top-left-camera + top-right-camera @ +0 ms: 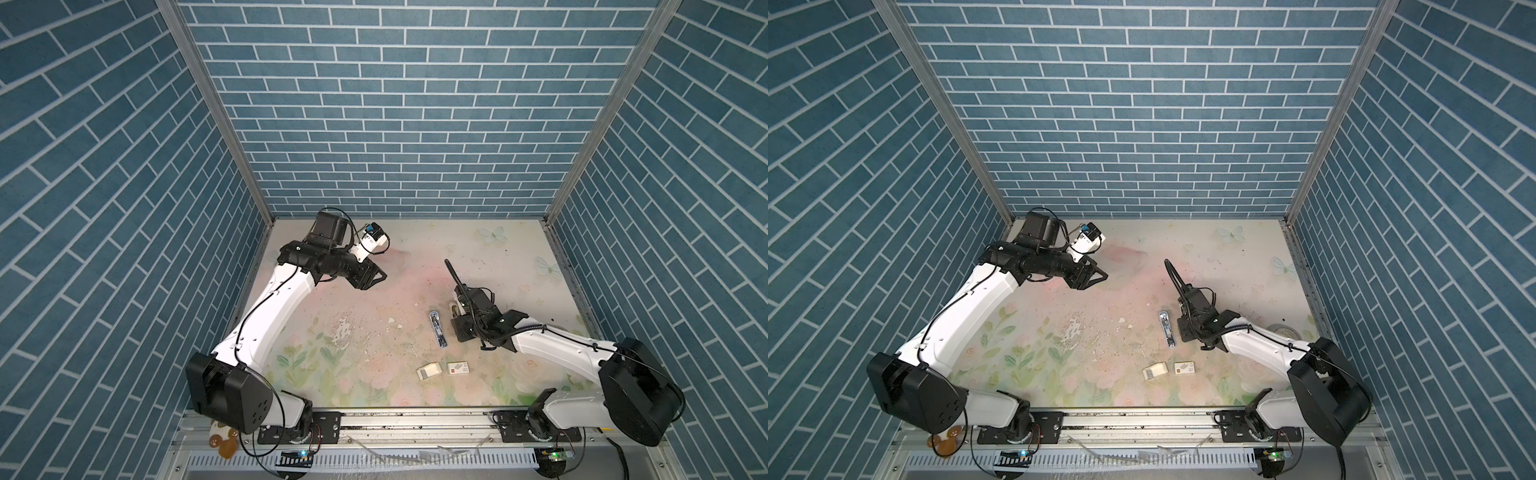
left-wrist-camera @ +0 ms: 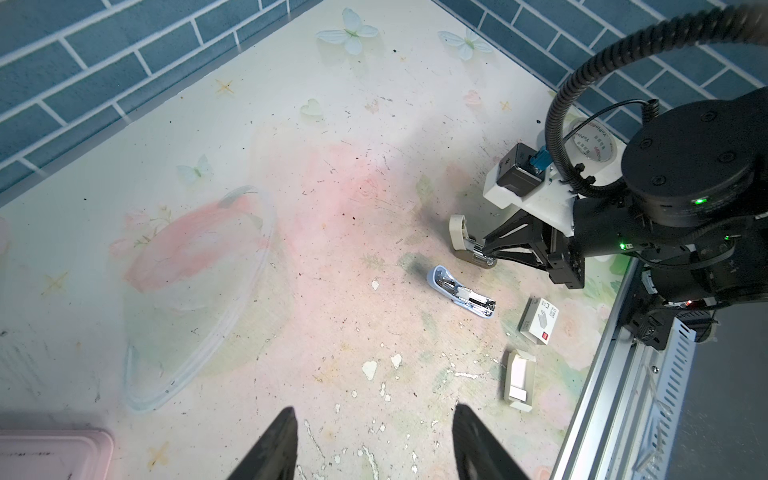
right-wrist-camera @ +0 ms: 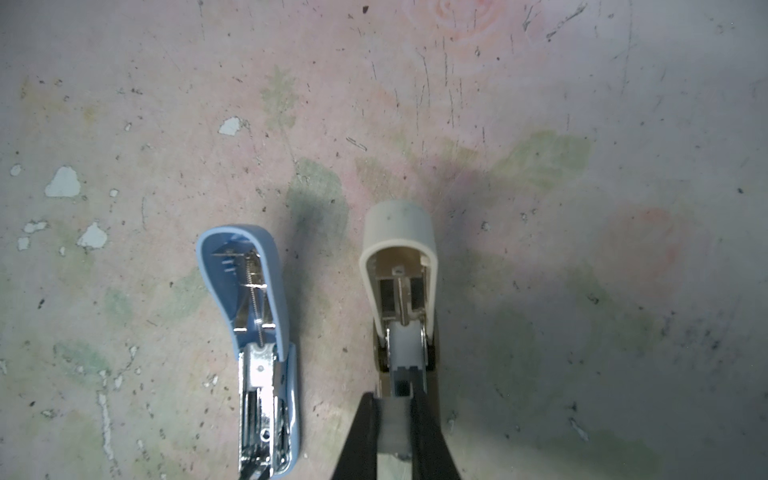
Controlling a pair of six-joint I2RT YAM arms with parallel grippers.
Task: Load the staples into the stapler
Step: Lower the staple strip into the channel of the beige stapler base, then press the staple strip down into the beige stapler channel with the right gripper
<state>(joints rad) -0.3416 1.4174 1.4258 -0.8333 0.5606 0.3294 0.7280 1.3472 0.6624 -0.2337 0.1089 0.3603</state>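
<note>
Right wrist view first, and it has the detail nobody else gets: the right end effector is clamped on the staples, a short grey strip pinched between the black fingers. The strip sits at the front of the beige stapler, right in its open channel, lid swung up. Just beside it lies the blue stapler, also hinged open, spring and metal showing.

In both top views that grip is buried under the wrist; only the blue stapler reads cleanly. What they do give is the white card tray and the red-marked sleeve, side by side near the front edge of the tabletop.

The left wrist view catches the beige lid standing upright and the fingers meeting it low.

Poses: the right arm reaches in low from the near right, its wrist tipped down. The left arm is bent and raised over the far left; the left end effector hangs with its fingers parted on nothing, well apart from both staplers.
</note>
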